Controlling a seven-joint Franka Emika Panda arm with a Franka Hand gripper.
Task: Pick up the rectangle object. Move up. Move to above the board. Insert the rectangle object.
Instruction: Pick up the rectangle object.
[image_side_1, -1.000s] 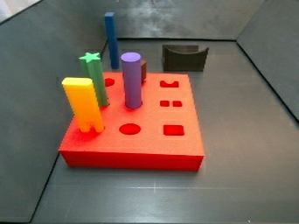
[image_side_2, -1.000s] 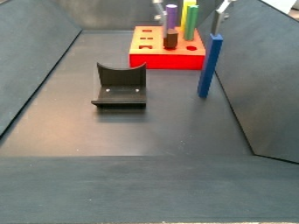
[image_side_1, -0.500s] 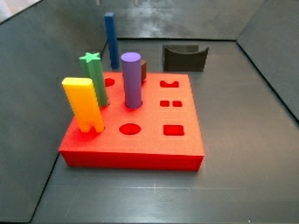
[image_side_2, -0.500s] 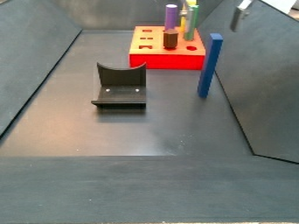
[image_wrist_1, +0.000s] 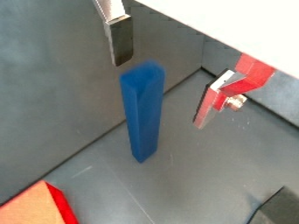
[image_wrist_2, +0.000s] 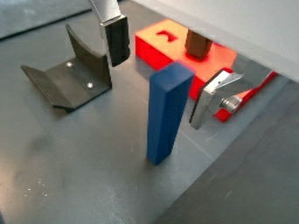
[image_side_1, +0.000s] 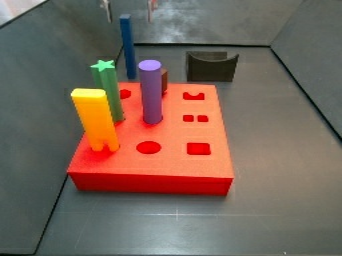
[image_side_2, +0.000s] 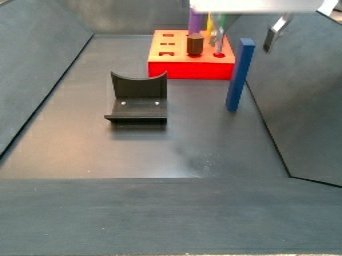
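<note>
One tall, slim dark blue bar of rectangular section, the rectangle object (image_wrist_1: 142, 109), is seen standing upright on the dark grey floor, just beside one flat red rectangular block with shaped holes in its top face, the board (image_side_1: 187, 140); in a side view the bar (image_side_2: 239, 75) rises off the floor close to the board's (image_side_2: 174, 62) edge, not inserted in any hole. Four pegs are counted standing in the board: one purple cylinder (image_side_1: 151, 90), one yellow-orange block (image_side_1: 94, 118), one green star-topped peg (image_side_1: 107, 88) and one dark brown peg. Several holes in the board's top face are left unfilled, among them a round one and square ones. One dark L-shaped fixture (image_side_2: 136, 97) is placed on the floor well apart from the bar, and is also shown in a wrist view (image_wrist_2: 72, 70). The gripper (image_wrist_1: 163, 63) is held above the bar with its jaws spread apart, one silver finger with a dark pad (image_wrist_1: 119, 37) on one side of the bar's top and the other finger (image_wrist_1: 214, 96) on the opposite side, neither touching it. In both wrist views the bar's (image_wrist_2: 167, 112) top is framed between the two plates, and the gripper (image_wrist_2: 163, 59) is pointed downward from above.
</note>
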